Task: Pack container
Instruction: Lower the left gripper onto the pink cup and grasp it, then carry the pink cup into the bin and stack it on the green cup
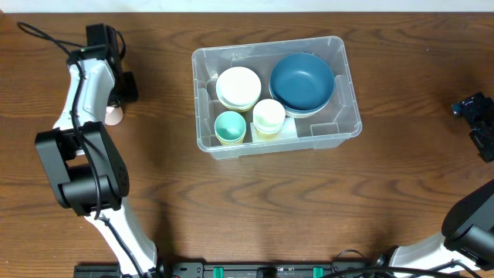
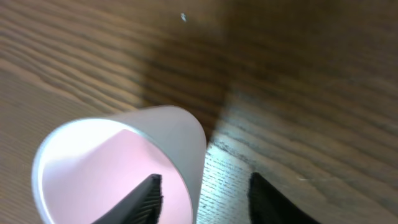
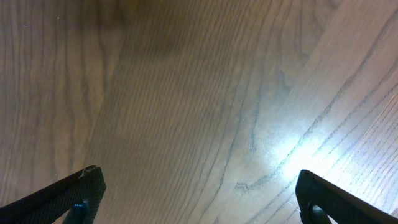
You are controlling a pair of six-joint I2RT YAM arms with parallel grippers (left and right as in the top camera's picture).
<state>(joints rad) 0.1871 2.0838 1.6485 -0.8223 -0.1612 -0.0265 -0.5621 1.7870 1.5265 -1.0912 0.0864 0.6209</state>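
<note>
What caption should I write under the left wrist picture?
Left gripper straddles the rim of the pink cup, one finger inside, one outside, over the wooden table.

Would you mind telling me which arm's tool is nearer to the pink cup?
Left. The left tool straddles the wall of the pink cup, one finger inside; the right tool hangs over bare table, far beyond the container.

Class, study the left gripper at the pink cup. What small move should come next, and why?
Probably close the left gripper on the pink cup wall: one finger is inside the cup, the other outside, with bare table showing between it and the wall, so nothing looks gripped yet. Lifting toward the container comes after.
</note>
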